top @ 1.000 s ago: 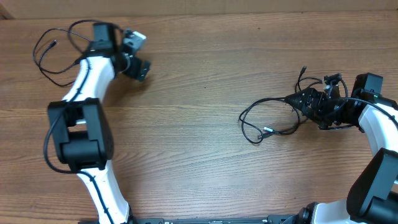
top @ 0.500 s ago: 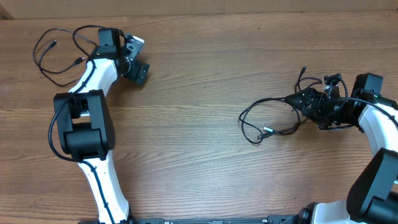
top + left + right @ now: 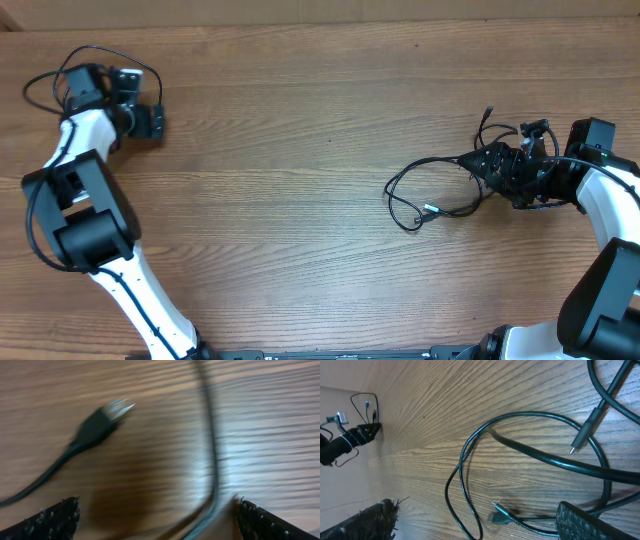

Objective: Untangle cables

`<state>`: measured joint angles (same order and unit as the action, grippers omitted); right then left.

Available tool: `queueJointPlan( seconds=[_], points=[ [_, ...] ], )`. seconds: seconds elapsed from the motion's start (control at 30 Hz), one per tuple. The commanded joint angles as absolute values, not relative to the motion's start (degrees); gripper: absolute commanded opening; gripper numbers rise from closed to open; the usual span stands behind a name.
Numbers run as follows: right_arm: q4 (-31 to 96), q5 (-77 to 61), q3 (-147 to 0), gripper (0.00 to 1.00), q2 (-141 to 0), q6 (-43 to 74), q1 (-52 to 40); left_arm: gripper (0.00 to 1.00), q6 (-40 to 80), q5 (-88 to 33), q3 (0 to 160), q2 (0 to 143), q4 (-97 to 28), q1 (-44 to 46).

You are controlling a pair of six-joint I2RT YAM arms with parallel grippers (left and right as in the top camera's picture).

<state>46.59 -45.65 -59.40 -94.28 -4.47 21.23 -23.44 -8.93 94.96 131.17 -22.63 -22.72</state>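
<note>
- Left arm (image 3: pixel 75 150) has swung out to the table's (image 3: pixel 300 250) far-left corner, right arm (image 3: pixel 610 200) hasn't budged.
- Left gripper (image 3: pixel 152 122): jaws spread wide, nothing held, over a lone cable (image 3: pixel 212 460) and its plug (image 3: pixel 102 420) (blurry).
- Right gripper (image 3: pixel 485 163): jaws spread too, over the looped cables (image 3: pixel 420 190) at the table's right side.
</note>
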Motion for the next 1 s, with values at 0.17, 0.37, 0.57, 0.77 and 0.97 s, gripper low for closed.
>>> queueJointPlan(
  seconds=[0.17, 0.37, 0.57, 0.77, 0.97],
  points=[
    [46.61, -45.98, -59.59, 1.0, -94.43, -4.36, 20.84, 1.0, -2.28, -7.73, 93.58, 136.11, -17.54, -33.89],
    [46.83, -45.98, -59.59, 1.0, -94.43, -4.36, 20.84, 1.0, 2.11, -5.87, 93.58, 136.14, -12.73, -34.48],
    [46.81, -45.95, -59.59, 1.0, -94.43, -4.36, 20.84, 1.0, 9.74, 2.37, 93.58, 136.11, -11.7, -35.86],
    [46.85, -45.98, -59.59, 1.0, -94.43, -4.36, 20.84, 1.0, 9.85, 0.78, 94.91, 134.37, -12.05, -36.45],
    [46.83, -45.95, -59.59, 1.0, -94.43, -4.38, 20.84, 1.0, 10.48, 4.43, 99.5, 125.71, -16.1, -36.45]
  ],
)
